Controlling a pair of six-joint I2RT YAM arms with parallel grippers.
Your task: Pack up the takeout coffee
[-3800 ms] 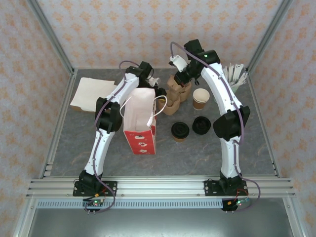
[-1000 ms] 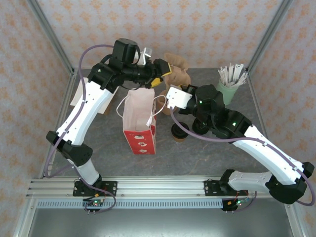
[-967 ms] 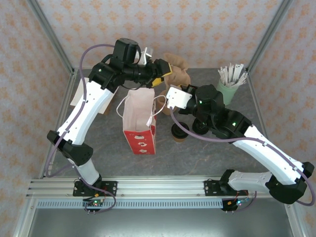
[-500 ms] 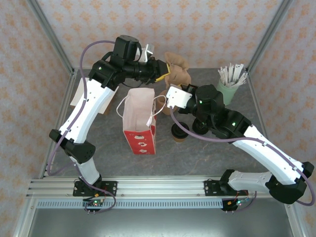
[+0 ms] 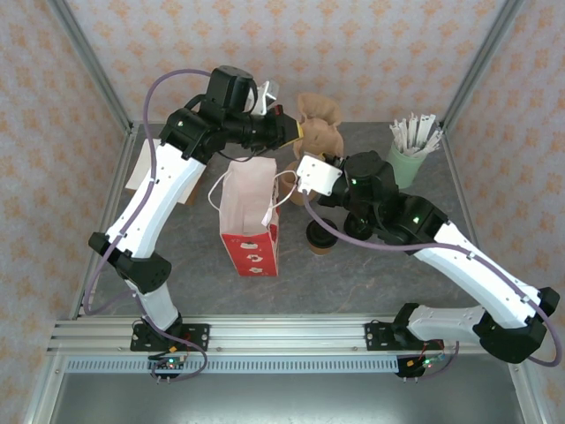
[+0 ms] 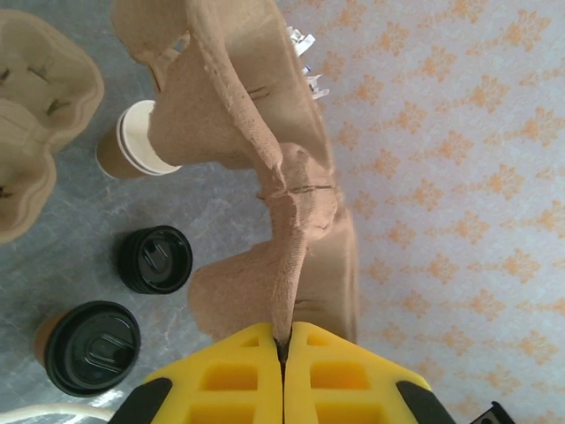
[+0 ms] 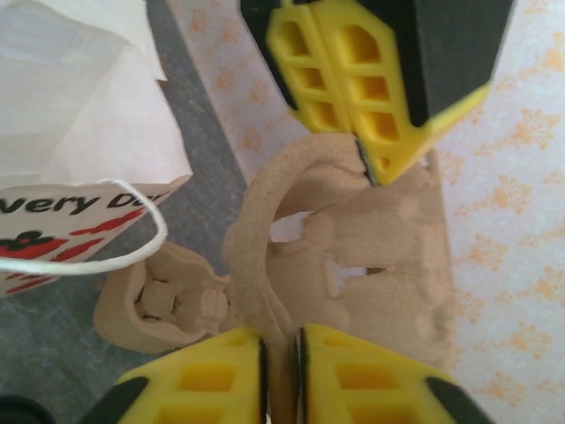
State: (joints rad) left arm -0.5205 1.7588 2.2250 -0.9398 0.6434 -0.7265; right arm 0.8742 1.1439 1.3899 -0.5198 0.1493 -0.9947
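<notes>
Nearest the arm bases, the takeout coffee (image 5: 318,238) stands upright on the grey bench (image 5: 199,283) with its black lid on. It is just right of the red foot of the white paper bag (image 5: 251,208) and partly under the right arm. Neither tool touches it, and it sits nearer than both. A loose black lid (image 6: 157,259) lies just beyond it, and an open kraft cup (image 6: 132,143) stands farther back. Above and beyond the coffee, the right tool (image 7: 281,337) is clamped on a wall of the brown pulp carrier (image 7: 371,256), its yellow fingers pressed to either side of the edge. The left tool (image 6: 283,340), reaching in past the bag's open mouth, is pinched together on another edge of the carrier. The carrier hangs between the two tools, raised off the bench near the back wall. More carriers (image 6: 35,115) lie below it. At the far right corner stands a green cup of white stirrers (image 5: 408,161).
</notes>
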